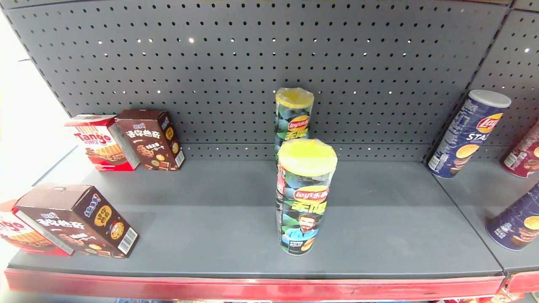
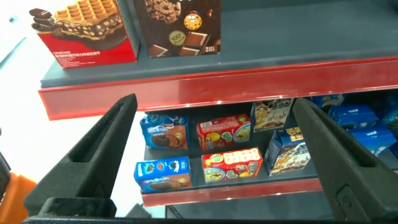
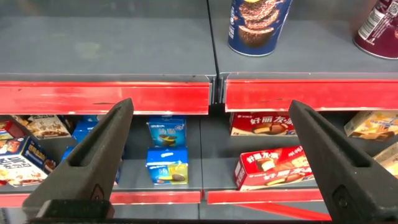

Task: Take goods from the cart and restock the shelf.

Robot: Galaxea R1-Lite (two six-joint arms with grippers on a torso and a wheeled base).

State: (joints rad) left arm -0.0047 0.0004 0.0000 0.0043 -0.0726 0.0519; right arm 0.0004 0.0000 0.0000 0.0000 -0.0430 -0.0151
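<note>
Grey shelf [image 1: 202, 219] carries two upright chip cans [image 1: 306, 198]; left end effector [image 2: 214, 102] and right end effector [image 3: 211, 104] gape empty.

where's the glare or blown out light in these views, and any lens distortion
Head view: the left edge beside the wafer box is blown out white, bright dots shine through the pegboard holes, and its hole rows curve from lens distortion. Left wrist view: a pale sheen lies on the red shelf strip. Right wrist view: even light, no strong glare.
</note>
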